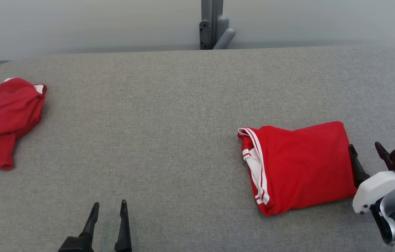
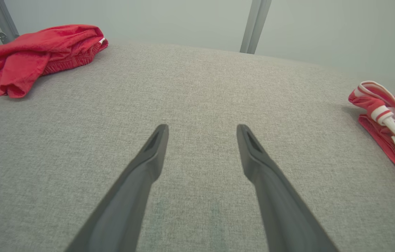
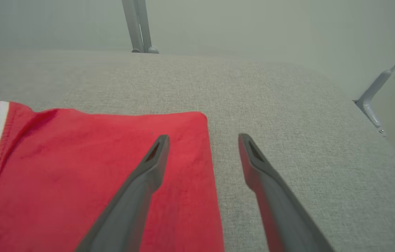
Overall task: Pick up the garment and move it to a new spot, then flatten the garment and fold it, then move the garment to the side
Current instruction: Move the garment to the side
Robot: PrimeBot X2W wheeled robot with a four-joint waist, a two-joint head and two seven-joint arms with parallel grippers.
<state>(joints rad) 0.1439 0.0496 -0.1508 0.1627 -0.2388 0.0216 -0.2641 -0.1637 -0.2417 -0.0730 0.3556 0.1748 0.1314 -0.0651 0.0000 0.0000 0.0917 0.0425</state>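
Head view: the folded red garment (image 1: 299,168), white-striped at one end, is lying on the right side of the grey woven table (image 1: 169,105), with a crumpled red garment (image 1: 5,122) far left. Left wrist view: the left gripper (image 2: 201,127) is hanging spread, empty. Right wrist view: the right gripper (image 3: 202,137) is gaping empty, straddling the folded piece's edge.

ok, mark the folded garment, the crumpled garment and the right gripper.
folded garment (image 1: 302,164): head view, middle of its red top face.
crumpled garment (image 1: 3,119): head view, middle of the heap.
right gripper (image 3: 202,136): right wrist view, midway between its fingertips.
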